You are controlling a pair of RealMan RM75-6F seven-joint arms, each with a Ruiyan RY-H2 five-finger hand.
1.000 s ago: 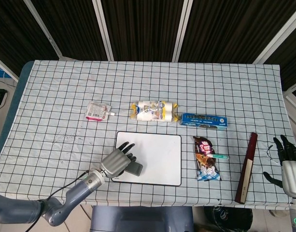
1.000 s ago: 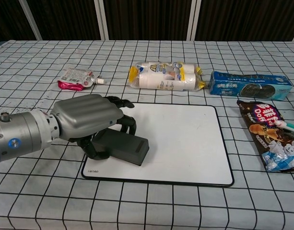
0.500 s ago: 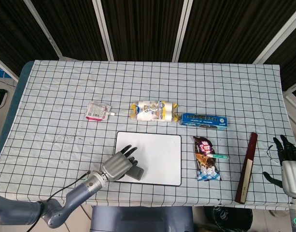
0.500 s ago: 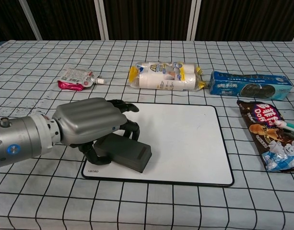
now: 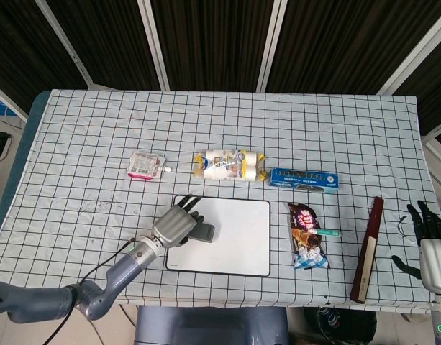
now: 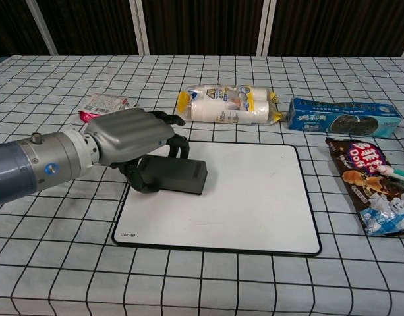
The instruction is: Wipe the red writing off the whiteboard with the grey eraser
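Left hand grips the grey eraser, fingers curled over its near-left end, thumb underneath on the left side. Eraser lies flat on the whiteboard, in the board's far-left corner region; its long axis runs roughly left to right. In the head view the same left hand sits over the whiteboard's upper-left part, with the eraser protruding to the right of the fingers.

Whiteboard surface appears white in both views; only a faint thin mark near its centre in the chest view, colour cannot be judged. Small logo text at the near-left corner.

Right hand is at the far right edge of the head view, off the surface, fingers apart, holding nothing.

On the checked surface behind the board: pink pouch, white and yellow packet, blue biscuit box. To the right of the board: brown snack bag with a teal-handled item lying across it. Further right, a dark red flat stick, near the right hand.
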